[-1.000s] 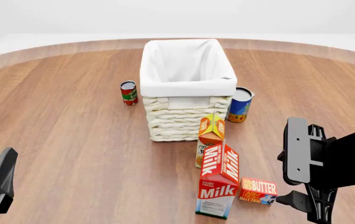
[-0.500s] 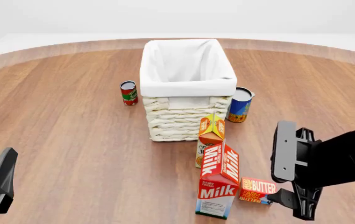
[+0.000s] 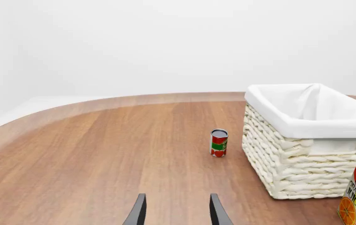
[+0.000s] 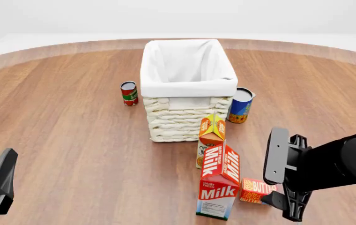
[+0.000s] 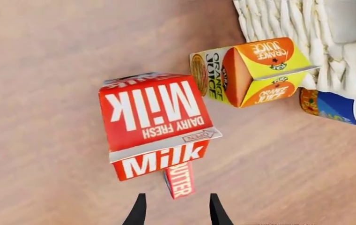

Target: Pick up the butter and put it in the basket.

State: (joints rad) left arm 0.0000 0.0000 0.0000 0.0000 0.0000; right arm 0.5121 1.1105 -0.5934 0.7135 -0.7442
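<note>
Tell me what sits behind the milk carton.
Behind the milk carton stands the orange juice carton, its lower part hidden by the milk. Further back is the basket.

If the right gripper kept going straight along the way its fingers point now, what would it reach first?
Most likely the butter: in the wrist view it sits between the open fingertips of the right gripper, just ahead. The milk carton stands close beside it and could be brushed; depth is unclear.

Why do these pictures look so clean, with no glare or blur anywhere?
Front view: even, soft light, only faint shadows beside the cream woven basket. Right wrist view: the red-and-white milk carton looks stretched and large because it is close, hiding much of the small red butter box. Left wrist view: everything is sharp.
</note>
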